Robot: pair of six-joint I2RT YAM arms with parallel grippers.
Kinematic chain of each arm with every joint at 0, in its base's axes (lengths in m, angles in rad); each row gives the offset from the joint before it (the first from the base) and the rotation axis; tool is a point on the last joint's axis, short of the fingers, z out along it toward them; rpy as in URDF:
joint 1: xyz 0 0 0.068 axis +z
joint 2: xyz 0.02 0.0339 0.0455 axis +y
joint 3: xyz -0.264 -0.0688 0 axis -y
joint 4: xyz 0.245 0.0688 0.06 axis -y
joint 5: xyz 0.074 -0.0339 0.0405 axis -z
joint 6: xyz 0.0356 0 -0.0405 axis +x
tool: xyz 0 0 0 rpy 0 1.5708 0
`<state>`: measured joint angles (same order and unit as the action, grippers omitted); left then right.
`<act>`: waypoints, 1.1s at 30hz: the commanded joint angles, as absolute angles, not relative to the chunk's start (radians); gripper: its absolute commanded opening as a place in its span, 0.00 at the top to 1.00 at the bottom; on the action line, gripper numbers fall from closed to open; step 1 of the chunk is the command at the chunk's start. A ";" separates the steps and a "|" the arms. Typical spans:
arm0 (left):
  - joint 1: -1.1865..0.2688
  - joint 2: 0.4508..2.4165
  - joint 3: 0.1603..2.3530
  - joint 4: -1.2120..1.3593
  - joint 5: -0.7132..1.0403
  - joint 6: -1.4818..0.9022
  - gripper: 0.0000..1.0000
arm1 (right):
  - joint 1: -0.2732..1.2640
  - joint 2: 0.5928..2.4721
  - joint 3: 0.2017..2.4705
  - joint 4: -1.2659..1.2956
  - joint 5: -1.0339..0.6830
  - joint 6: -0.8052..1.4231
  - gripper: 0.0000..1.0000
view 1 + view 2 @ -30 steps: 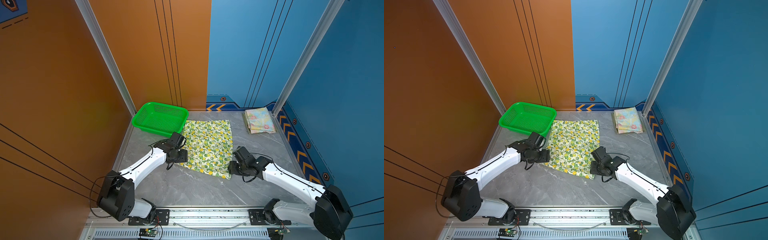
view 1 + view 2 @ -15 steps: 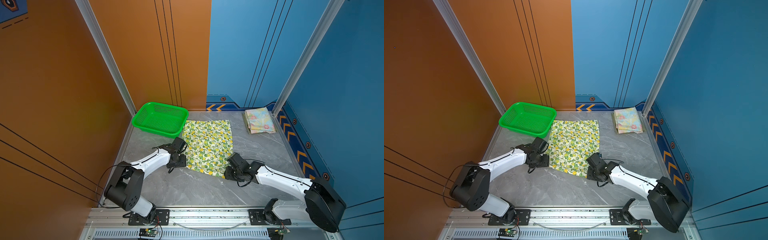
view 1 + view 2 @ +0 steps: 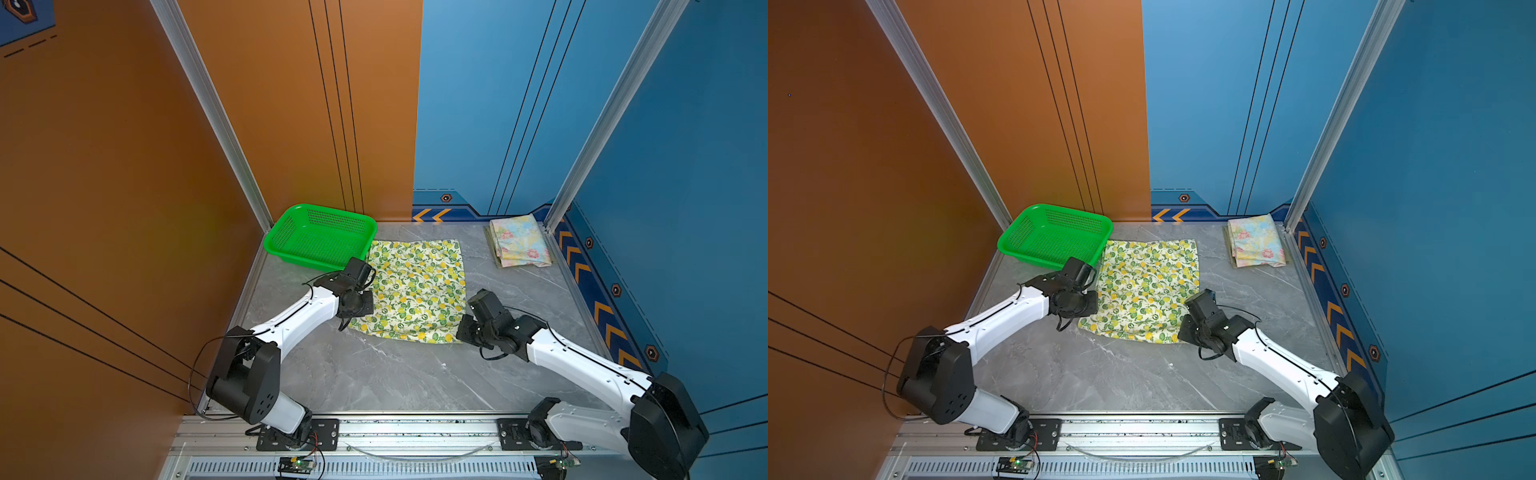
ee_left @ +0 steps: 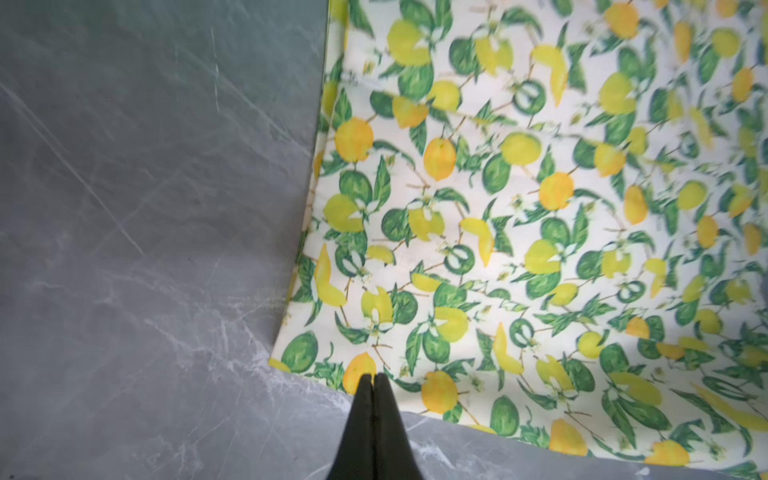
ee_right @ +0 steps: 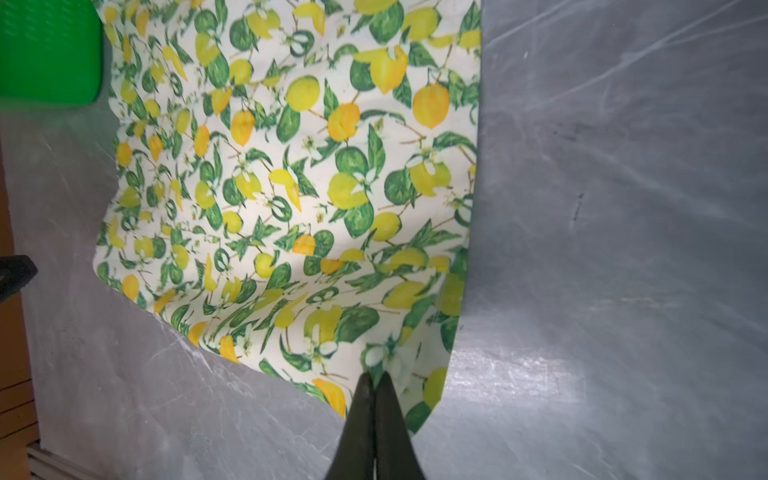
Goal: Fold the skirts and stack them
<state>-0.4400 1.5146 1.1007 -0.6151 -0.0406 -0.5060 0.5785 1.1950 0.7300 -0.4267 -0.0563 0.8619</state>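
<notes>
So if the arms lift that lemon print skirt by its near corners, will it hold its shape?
Probably not: the lemon skirt buckles into soft ridges where the right gripper pinches it, so it should sag and drape. It looks thin, likely light. On the smooth table its far edge may slide rather than snag.

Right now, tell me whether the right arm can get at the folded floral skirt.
Probably not yet: the right gripper is shut on a corner of the lemon skirt. Only bare table lies between it and the floral skirt.
</notes>
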 commanded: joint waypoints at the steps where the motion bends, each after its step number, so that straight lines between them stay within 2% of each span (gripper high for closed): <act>1: -0.412 1.569 1.174 -0.666 -0.031 -0.468 1.00 | 0.501 1.226 0.769 -0.474 -0.104 0.799 0.97; 2: -0.410 1.594 1.193 -0.673 -0.020 -0.467 1.00 | 0.484 1.234 0.775 -0.477 -0.110 0.789 0.88; 3: -0.410 1.610 1.205 -0.678 -0.010 -0.467 0.93 | 0.475 1.235 0.781 -0.491 -0.106 0.777 0.71; 4: -0.415 1.613 1.205 -0.678 -0.006 -0.470 0.72 | 0.472 1.229 0.787 -0.515 -0.094 0.765 0.58; 5: -0.418 1.606 1.199 -0.676 -0.012 -0.475 0.57 | 0.476 1.218 0.788 -0.537 -0.080 0.757 0.50; 6: -0.421 1.594 1.187 -0.676 -0.019 -0.477 0.47 | 0.482 1.199 0.783 -0.558 -0.061 0.751 0.43; 8: -0.420 1.573 1.159 -0.676 -0.024 -0.479 0.38 | 0.498 1.159 0.761 -0.594 -0.022 0.746 0.39; 15: -0.422 1.514 1.023 -0.671 -0.044 -0.498 0.35 | 0.553 1.062 0.663 -0.629 0.008 0.769 0.43; 21: -0.423 1.500 0.908 -0.622 -0.036 -0.528 0.35 | 0.578 1.101 0.598 -0.554 -0.027 0.790 0.45; 29: -0.416 1.551 0.878 -0.520 -0.041 -0.543 0.34 | 0.582 1.178 0.550 -0.389 -0.062 0.801 0.45; 31: -0.417 1.555 0.880 -0.497 -0.043 -0.541 0.35 | 0.582 1.195 0.541 -0.345 -0.072 0.805 0.47; 33: -0.418 1.561 0.878 -0.474 -0.041 -0.537 0.43 | 0.580 1.218 0.534 -0.301 -0.076 0.805 0.53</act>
